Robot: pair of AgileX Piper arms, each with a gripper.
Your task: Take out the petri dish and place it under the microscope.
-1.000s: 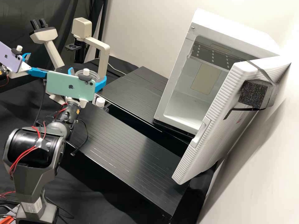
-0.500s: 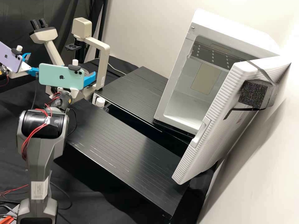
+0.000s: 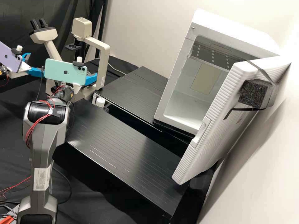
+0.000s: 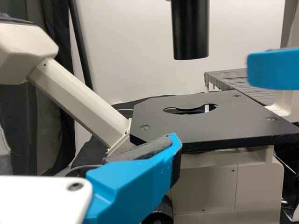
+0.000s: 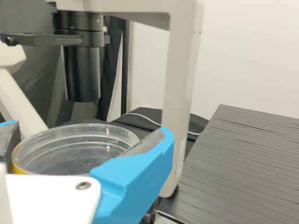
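Beside the white microscope (image 3: 103, 53), my right gripper (image 3: 91, 79) is partly covered by its green phone in the high view. In the right wrist view, the clear petri dish (image 5: 77, 151) is clasped between the fingers of my right gripper (image 5: 88, 133), near the microscope's upright (image 5: 180, 88) and black condenser tube (image 5: 81, 74). My left gripper (image 3: 35, 63) stays at the far left with its fingers apart. From its wrist, my left gripper (image 4: 212, 105) is open before the black microscope stage (image 4: 187, 126), which has an opening in its plate.
Black slatted platforms (image 3: 124, 140) lie right of the microscope, with a small white-capped bottle (image 3: 100, 102) near the gap between them. A white box-like chamber (image 3: 177, 102) stands at the right, its thick door (image 3: 211, 124) swung wide. The microscope's eyepiece tube (image 4: 74, 98) slants up beside the stage.
My right arm has stretched farther forward, carrying the dish closer to the microscope; its phone first shifted left, then slightly back right. The left arm has stayed in place.
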